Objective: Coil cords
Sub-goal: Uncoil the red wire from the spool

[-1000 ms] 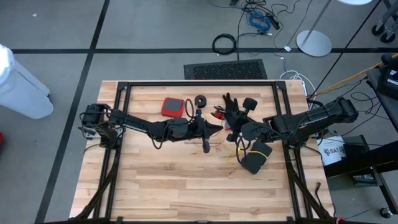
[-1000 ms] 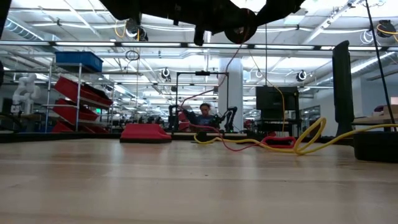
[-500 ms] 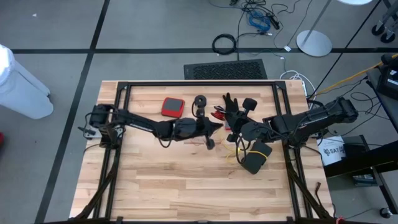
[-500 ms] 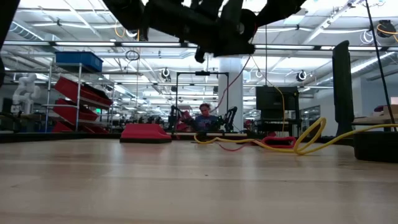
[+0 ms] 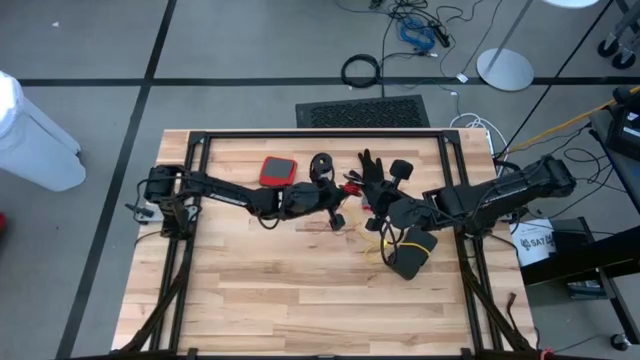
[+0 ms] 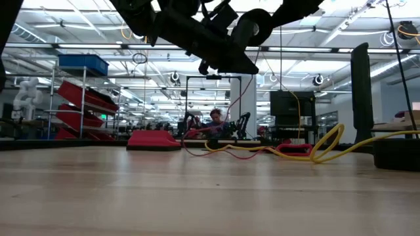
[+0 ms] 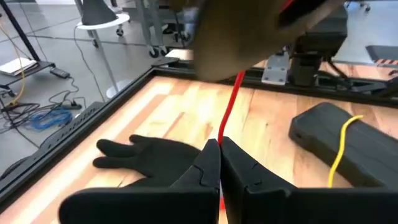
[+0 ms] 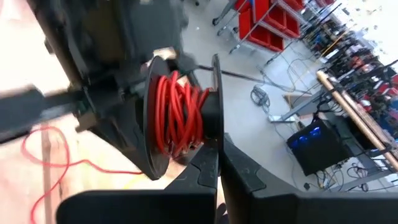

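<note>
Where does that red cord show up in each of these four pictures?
High view: red cord mid-table, beside the black glove.
Low view: looping along the tabletop, centre.
Left wrist view: rising from the shut jaws.
Right wrist view: wound on the reel.
Shared landmark in the high and left wrist views: the glove.

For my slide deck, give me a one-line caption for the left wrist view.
Left pincer shut on the taut red cord, above a black glove on the wooden table.

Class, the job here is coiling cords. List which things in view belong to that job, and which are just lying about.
Belong to the job:
- red cord, pinched in the left gripper
- red cord's reel, held by the right gripper
- yellow cord

Lying about:
- black glove
- red pad
- black case
</note>
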Robot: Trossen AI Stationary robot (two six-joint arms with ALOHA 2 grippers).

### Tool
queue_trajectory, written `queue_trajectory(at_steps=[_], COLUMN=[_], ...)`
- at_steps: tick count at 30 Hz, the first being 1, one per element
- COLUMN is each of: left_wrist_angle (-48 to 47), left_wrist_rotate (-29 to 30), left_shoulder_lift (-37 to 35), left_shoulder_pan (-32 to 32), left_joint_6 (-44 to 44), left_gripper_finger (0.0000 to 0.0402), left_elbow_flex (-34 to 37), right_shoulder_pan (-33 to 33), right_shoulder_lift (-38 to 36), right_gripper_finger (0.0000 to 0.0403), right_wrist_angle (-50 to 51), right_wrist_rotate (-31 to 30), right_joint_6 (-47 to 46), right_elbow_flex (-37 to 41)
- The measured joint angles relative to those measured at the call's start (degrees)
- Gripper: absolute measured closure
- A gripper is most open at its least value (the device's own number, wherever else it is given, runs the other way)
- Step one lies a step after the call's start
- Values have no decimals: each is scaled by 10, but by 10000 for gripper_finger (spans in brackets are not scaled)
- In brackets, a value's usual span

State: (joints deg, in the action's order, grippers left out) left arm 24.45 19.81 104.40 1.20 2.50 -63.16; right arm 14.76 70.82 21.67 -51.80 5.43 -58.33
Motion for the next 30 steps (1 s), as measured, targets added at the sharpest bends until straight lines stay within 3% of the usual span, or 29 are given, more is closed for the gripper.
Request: queue_trajectory(at_steps=[15, 25, 30], left_wrist_angle=[-81, -158, -162], left_wrist_rotate=[40, 82, 82], left_shoulder_lift=[-1, -30, -57], left_shoulder_pan=[11, 17, 15], left_joint_6=[-16, -31, -33], left_gripper_finger=[402, 402, 402], left_elbow_flex=[2, 1, 1], right_shoulder_pan=[6, 13, 13], right_shoulder_lift=[-26, -39, -39], right_gripper_finger=[403, 403, 403], right_wrist_angle=[14, 125, 158], right_wrist_rotate=[-3, -7, -43], right_joint_6=[-3, -71, -93], right_elbow_flex=[0, 0, 0])
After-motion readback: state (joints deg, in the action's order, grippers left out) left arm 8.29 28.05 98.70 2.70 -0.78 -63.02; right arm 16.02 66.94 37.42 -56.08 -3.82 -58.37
